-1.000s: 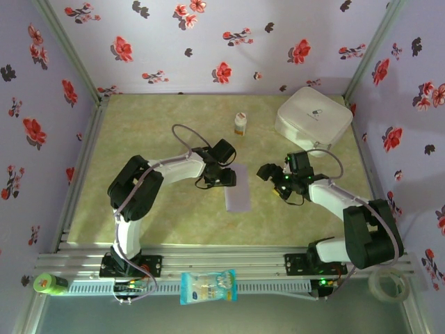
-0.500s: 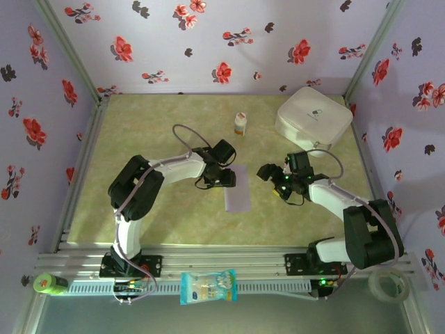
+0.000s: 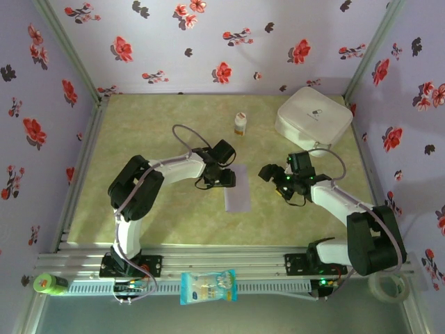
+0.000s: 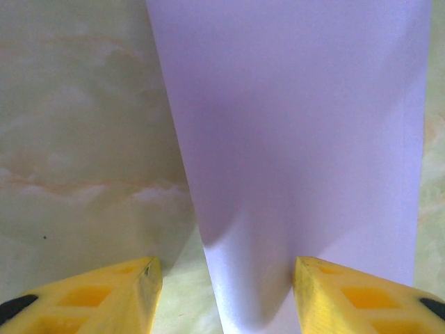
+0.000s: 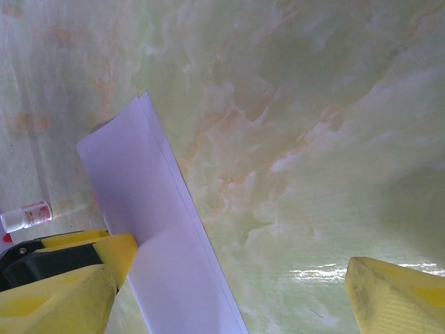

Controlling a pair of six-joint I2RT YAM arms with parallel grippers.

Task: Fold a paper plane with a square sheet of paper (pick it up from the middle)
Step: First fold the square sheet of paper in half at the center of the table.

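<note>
The square sheet of paper (image 3: 238, 192) lies on the table folded in half into a narrow lavender rectangle, its two layers showing along the long edge (image 5: 182, 209). No paper plane is in view. My left gripper (image 3: 228, 178) sits low at the strip's upper left edge. In the left wrist view it (image 4: 226, 271) is open, straddling the paper's (image 4: 292, 139) left edge, with one yellow fingertip (image 4: 348, 296) on the sheet and the other over bare table. My right gripper (image 3: 268, 174) hovers open to the right of the strip, and it (image 5: 229, 278) holds nothing.
A white rounded case (image 3: 313, 117) stands at the back right and a small white bottle (image 3: 240, 124) at the back centre. A snack packet (image 3: 208, 287) hangs on the front rail. Flowered walls close in the marbled green table (image 3: 160, 223).
The right arm has shifted slightly, its gripper edging a touch away from me. The left gripper and the folded paper have stayed where they were.
</note>
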